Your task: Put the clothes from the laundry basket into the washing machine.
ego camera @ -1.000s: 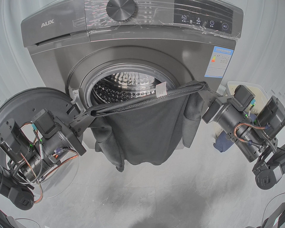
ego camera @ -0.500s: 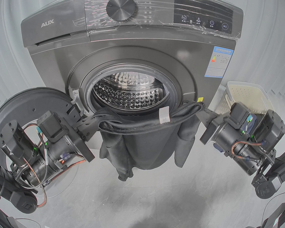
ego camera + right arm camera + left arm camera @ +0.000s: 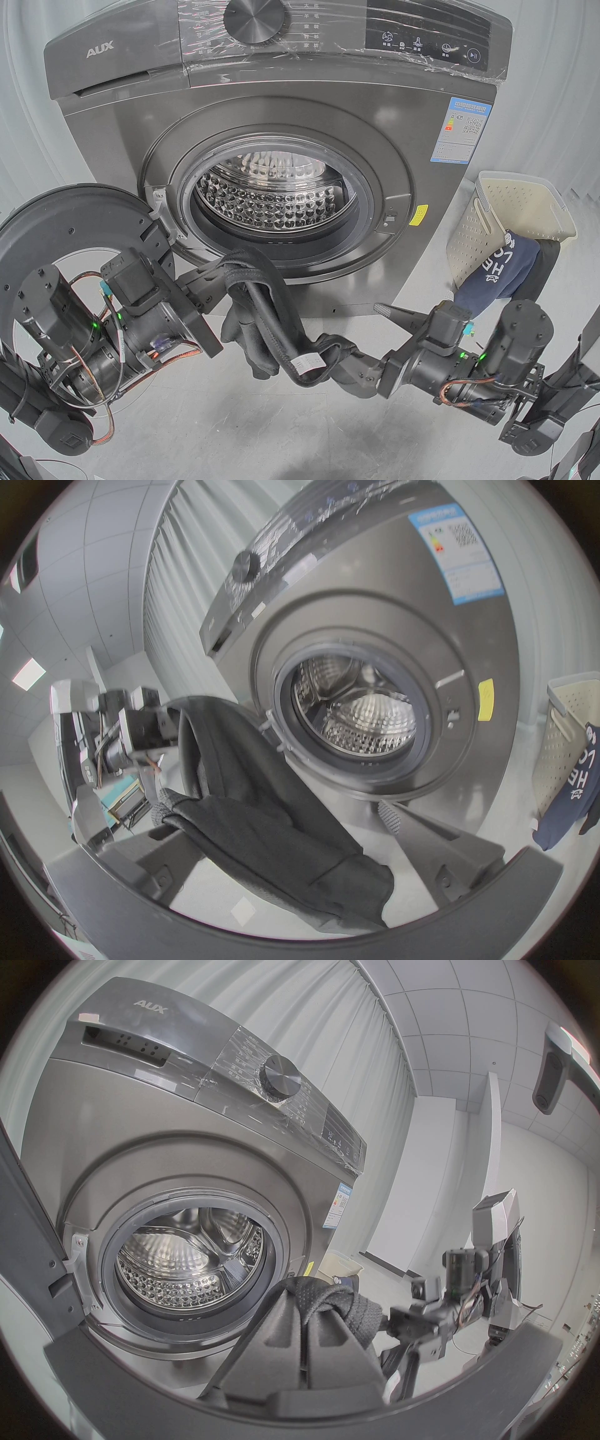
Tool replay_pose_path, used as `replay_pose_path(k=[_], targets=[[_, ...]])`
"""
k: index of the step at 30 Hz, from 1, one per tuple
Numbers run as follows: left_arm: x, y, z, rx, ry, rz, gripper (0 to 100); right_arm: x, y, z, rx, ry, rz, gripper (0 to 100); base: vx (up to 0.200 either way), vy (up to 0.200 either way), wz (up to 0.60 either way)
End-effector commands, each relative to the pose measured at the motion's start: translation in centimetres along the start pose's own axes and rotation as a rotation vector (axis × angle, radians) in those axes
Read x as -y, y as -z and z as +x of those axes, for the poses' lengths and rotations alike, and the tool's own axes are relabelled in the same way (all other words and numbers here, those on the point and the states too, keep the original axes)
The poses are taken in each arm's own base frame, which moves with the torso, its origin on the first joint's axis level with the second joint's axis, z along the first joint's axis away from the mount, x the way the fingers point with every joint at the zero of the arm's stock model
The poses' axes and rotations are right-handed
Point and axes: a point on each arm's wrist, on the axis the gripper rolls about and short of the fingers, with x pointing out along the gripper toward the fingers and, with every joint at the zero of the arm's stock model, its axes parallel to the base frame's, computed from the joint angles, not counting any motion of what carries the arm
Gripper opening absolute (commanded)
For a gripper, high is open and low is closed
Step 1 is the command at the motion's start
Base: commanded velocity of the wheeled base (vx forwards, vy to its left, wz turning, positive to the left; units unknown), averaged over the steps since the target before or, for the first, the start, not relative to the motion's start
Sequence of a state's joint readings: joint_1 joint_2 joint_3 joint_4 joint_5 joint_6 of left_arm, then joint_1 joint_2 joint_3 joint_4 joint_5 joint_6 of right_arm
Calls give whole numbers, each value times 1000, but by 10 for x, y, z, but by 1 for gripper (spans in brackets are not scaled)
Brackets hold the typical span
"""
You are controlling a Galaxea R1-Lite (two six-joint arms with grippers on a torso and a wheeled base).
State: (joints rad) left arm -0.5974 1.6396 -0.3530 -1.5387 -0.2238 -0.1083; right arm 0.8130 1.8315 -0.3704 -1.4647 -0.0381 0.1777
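Head view: dark garment (image 3: 272, 315) slung between both grippers in front of the washer (image 3: 125, 125), outside the drum (image 3: 269, 194).
The garment, a dark grey knit with a stitched hem and a white tag (image 3: 310, 362), is bunched into a rope-like loop below the door opening. One end is clamped in the left gripper (image 3: 215, 280), whose fingers are pressed together on the cloth. The right gripper (image 3: 364, 342) is seen with its fingers apart; the cloth is draped over one finger, while the other, tipped with a stippled pad, is bare. The drum is of polished steel, dimpled and perforated. The round door (image 3: 69, 219) is swung open on the left. A cream perforated plastic basket (image 3: 531, 200) is leant beside the washer's right side, with a navy top (image 3: 500, 275) hung out of it.
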Motion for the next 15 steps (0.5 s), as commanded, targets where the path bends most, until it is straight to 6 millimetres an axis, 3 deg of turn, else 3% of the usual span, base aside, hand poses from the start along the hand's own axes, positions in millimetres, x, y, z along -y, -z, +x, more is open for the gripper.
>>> replay_pose_path(k=[1,6,15], targets=[[1,-5,0,22,0,4,0,1,36,28,-100,1,-10,100,0,0,0],[3,-10,-2,40,8,9,0,1,46,46,-107,-2,-17,100,0,0,0],[12,-12,-3,45,44,1,0,3,71,96,-82,-25,-33,100,0,0,0]])
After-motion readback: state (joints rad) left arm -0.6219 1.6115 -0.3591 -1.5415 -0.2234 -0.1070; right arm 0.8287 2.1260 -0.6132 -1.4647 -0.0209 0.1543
